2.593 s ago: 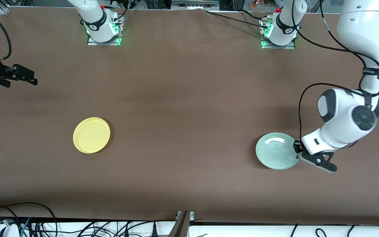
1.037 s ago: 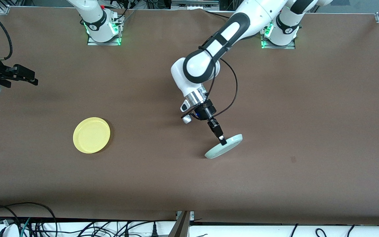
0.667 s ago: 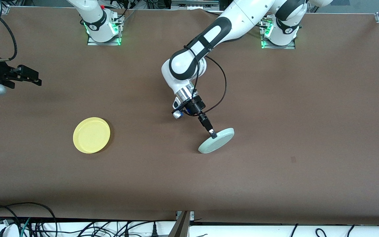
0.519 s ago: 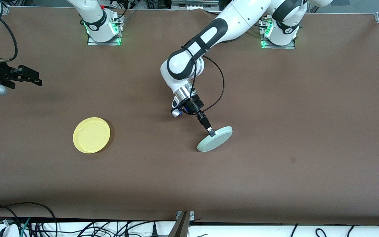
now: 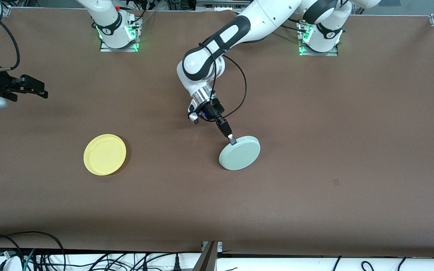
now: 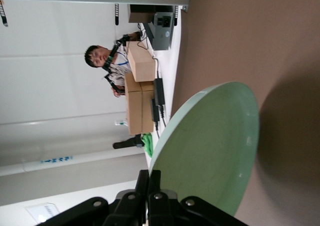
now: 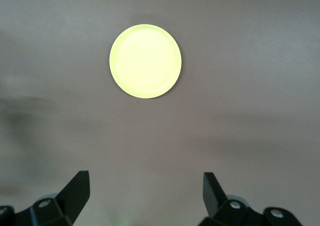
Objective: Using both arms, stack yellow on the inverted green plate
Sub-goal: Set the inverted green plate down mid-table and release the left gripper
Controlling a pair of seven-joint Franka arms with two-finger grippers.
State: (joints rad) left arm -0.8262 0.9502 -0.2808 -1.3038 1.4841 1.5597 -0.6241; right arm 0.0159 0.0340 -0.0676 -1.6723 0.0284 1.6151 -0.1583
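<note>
Mint-green and turned underside up, the green plate [image 5: 239, 153] is hanging tilted over the middle of the brown table [image 5: 315, 113], its rim pinched between the closed fingers of the left gripper [image 5: 231, 141]. The yellow plate [image 5: 104, 154] is lying flat on the table, well apart from the green plate, toward the right arm's end. The right gripper [image 5: 32, 87] is waiting over that end, fingers spread wide and holding nothing.
</note>
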